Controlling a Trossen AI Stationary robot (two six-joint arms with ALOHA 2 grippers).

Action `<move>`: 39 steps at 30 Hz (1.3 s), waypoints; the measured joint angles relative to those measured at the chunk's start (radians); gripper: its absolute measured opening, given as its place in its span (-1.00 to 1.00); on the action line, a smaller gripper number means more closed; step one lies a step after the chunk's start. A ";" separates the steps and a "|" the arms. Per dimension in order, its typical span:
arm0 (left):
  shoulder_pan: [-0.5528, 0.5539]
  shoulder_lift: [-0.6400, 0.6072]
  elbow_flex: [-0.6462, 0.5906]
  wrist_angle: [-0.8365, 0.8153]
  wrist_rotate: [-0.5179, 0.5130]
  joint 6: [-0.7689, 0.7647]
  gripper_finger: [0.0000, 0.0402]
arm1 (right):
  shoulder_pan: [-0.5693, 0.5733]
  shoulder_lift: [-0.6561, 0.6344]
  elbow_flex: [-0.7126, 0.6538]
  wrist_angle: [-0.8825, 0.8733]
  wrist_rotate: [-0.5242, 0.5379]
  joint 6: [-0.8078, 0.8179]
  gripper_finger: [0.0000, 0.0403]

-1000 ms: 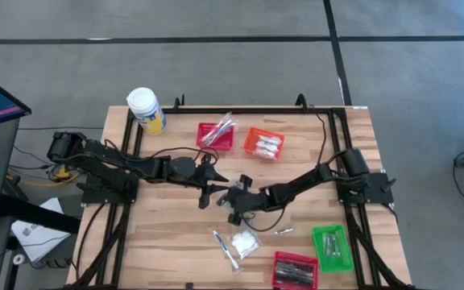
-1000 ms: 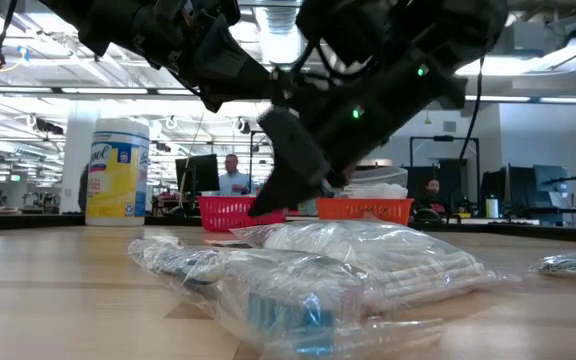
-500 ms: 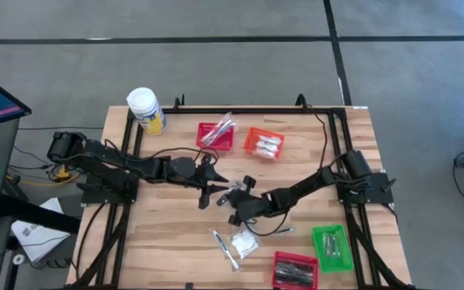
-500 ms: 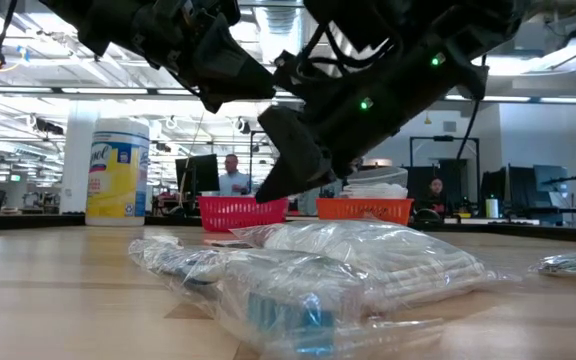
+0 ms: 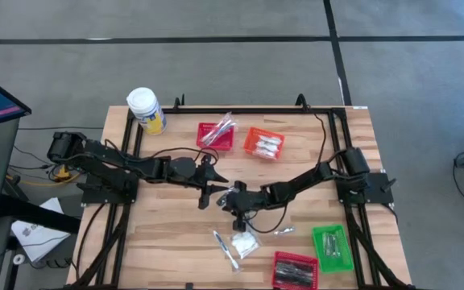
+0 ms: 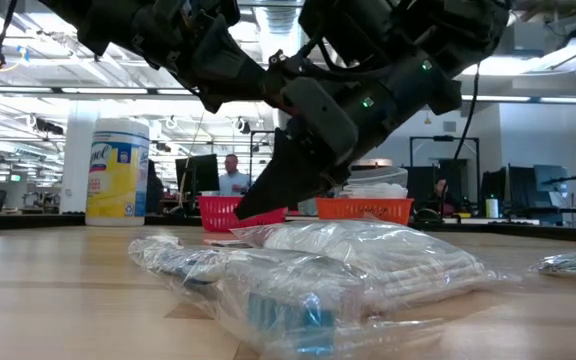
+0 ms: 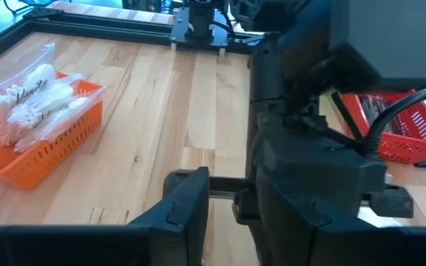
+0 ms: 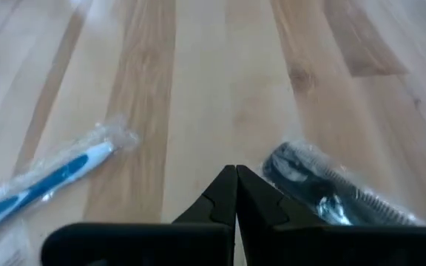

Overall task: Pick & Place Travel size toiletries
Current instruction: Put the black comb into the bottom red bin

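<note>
The right gripper hangs low over the mid table w/ its two fingers pressed together, nothing between them. In the right wrist view the tips meet at a point just above bare wood. A wrapped toothbrush w/ a blue handle lies to one side of the tips, and a dark comb in clear wrap lies to the other side.

The left gripper waits near the table's middle, fingers a bit apart, holding nothing that can be seen.

The loose toiletries sit toward the front edge: a white packet, the toothbrush beside it, and a slim silver stick a little way off. More packs are already in the baskets: red basket, orange basket, green basket.

These things look very light. The clear wrap is soft, crinkly and prob. slippery, so it may slide on the wood or slip out. The toothbrush inside is stiff. Best to open the fingers, then pinch across the middle of the handle, not the loose wrap ends.
</note>
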 joint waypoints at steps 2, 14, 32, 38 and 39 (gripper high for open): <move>0.000 0.000 0.000 0.000 0.000 0.000 -0.46 | 0.005 0.000 0.000 0.019 0.010 0.001 -1.00; 0.001 0.000 0.000 0.000 0.000 0.001 -0.46 | -0.014 0.006 0.018 -0.025 0.065 0.067 -1.00; 0.001 -0.001 0.000 0.000 0.000 0.000 -0.46 | -0.064 0.007 0.039 -0.261 0.361 0.217 -1.00; 0.001 -0.001 0.000 0.000 0.000 0.000 -0.46 | -0.066 0.004 0.043 -0.370 0.353 0.318 -1.00; 0.000 -0.001 0.000 0.000 0.000 0.000 -0.46 | -0.063 0.003 0.044 -0.393 0.356 0.340 -1.00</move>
